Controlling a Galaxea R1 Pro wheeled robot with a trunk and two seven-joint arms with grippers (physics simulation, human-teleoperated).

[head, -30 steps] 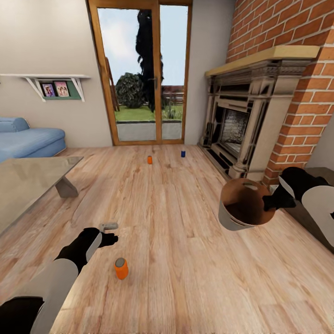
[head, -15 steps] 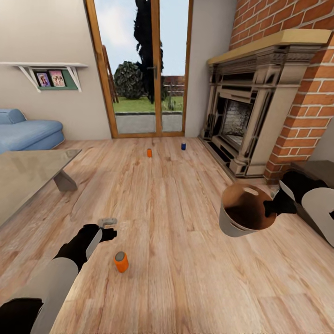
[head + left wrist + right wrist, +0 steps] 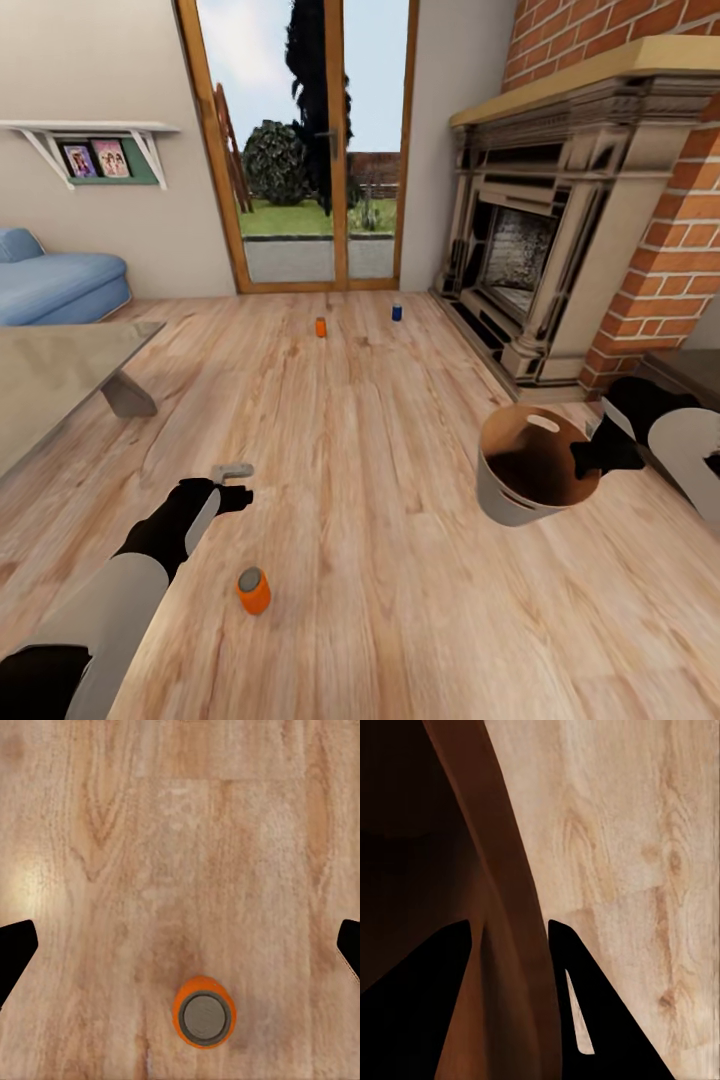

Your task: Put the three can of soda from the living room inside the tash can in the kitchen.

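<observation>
An orange soda can [image 3: 253, 590] stands upright on the wood floor close in front of me, just below my left gripper [image 3: 234, 484], which hangs open above the floor. The left wrist view looks straight down on that can [image 3: 204, 1012], with the fingertips [image 3: 15, 949] spread wide to either side. Farther off, near the glass doors, stand a second orange can [image 3: 320, 327] and a dark blue can [image 3: 397, 312]. My right gripper [image 3: 592, 458] is shut on the rim of the grey bin [image 3: 528, 478], held above the floor; its brown wall [image 3: 502, 907] sits between the fingers.
A glass coffee table [image 3: 55, 388] stands at the left, with a blue sofa [image 3: 55, 285] behind it. The dark fireplace [image 3: 545, 255] and brick wall [image 3: 680, 235] line the right side. Wood-framed glass doors [image 3: 305, 150] close the far end.
The whole view has shifted as the camera moved forward and tilted. The near orange can now lies lower in the picture; the bin sits a little lower too.
</observation>
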